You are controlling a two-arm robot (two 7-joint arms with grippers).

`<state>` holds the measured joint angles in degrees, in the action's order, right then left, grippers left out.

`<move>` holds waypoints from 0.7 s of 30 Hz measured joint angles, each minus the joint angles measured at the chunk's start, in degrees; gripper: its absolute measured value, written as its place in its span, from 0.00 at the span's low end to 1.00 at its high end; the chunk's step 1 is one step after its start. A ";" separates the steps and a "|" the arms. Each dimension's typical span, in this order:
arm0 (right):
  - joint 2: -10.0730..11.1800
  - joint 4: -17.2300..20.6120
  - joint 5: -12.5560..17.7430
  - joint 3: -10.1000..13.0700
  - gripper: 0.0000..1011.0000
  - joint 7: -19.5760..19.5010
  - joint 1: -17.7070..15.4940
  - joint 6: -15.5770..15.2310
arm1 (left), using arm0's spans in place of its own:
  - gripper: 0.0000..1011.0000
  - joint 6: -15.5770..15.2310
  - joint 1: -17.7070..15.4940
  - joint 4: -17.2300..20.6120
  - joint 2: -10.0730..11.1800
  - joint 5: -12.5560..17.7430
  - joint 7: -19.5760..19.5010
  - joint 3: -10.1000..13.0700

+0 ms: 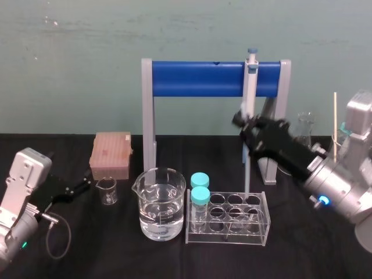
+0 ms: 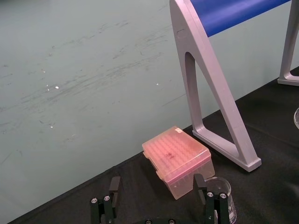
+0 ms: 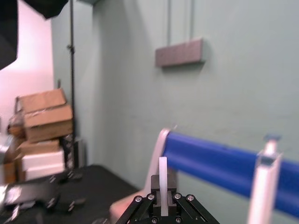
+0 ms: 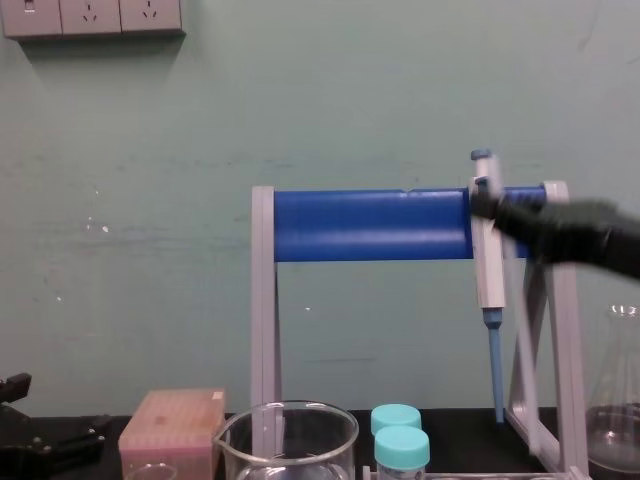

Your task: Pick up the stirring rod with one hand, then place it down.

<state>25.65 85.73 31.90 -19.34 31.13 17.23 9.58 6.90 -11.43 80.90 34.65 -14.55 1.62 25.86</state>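
Right gripper [image 1: 240, 121] is raised well above the surface [image 1: 325, 256], up at the right end of the stand's blue bar [image 1: 197, 79]. It sits just beside the hanging pipette [image 1: 250, 87]; whether the two touch cannot be told. The chest view puts the same gripper [image 4: 483, 203] level with the blue bar, against the pipette's upper body [image 4: 489, 260].

In the right wrist view, the right gripper's fingers [image 3: 152, 199] are drawn in close on the stirring rod [image 3: 163, 175]. The rod is whitish and translucent. Its blunt end stands out past the fingertips. It is carried in the air, off the surface. The head and chest views show it blurred, hanging below the gripper.

Left gripper [image 1: 79, 187] sits low at the left of the surface, just short of a small empty beaker [image 1: 106, 190]. A pink tip box [image 1: 111, 154] lies behind them. The left wrist view shows the left gripper [image 2: 159, 200] with fingers spread wide and holding nothing. The tip box [image 2: 177, 161] lies ahead of it and the small beaker [image 2: 222, 196] is by one finger.

Centre of the surface:
- A large beaker [image 1: 161, 203] part-filled with clear liquid.
- To its right, a clear tube rack [image 1: 235, 220] holding two teal-capped tubes [image 1: 200, 187] at its left end.

A conical flask [image 1: 305, 128] stands behind the right arm.
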 joint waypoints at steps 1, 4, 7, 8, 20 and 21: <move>-0.03 0.18 0.08 0.42 0.07 -0.24 0.11 0.13 | 0.99 0.00 0.00 0.00 0.00 0.00 0.00 0.00; -0.03 0.58 0.10 1.88 0.07 -1.31 0.54 0.39 | 0.99 0.00 0.00 0.00 0.00 0.00 0.00 0.00; 0.15 0.70 -0.37 3.06 0.07 -2.29 0.77 0.55 | 0.99 0.00 0.00 0.00 0.00 0.00 0.00 0.00; 0.20 0.73 -0.50 3.34 0.07 -2.52 0.78 0.55 | 0.99 0.00 0.00 0.00 0.00 0.00 0.00 0.00; 0.36 1.16 -1.73 5.51 0.07 -3.35 0.05 0.30 | 0.99 0.00 0.00 0.00 0.00 0.00 0.00 0.00; 0.35 1.18 -1.74 5.57 0.07 -3.34 0.00 0.25 | 0.99 0.00 0.00 0.00 0.00 0.00 0.00 0.00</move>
<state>26.00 86.91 30.16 -13.77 27.79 17.23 9.83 6.91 -11.43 80.90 34.65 -14.55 1.62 25.86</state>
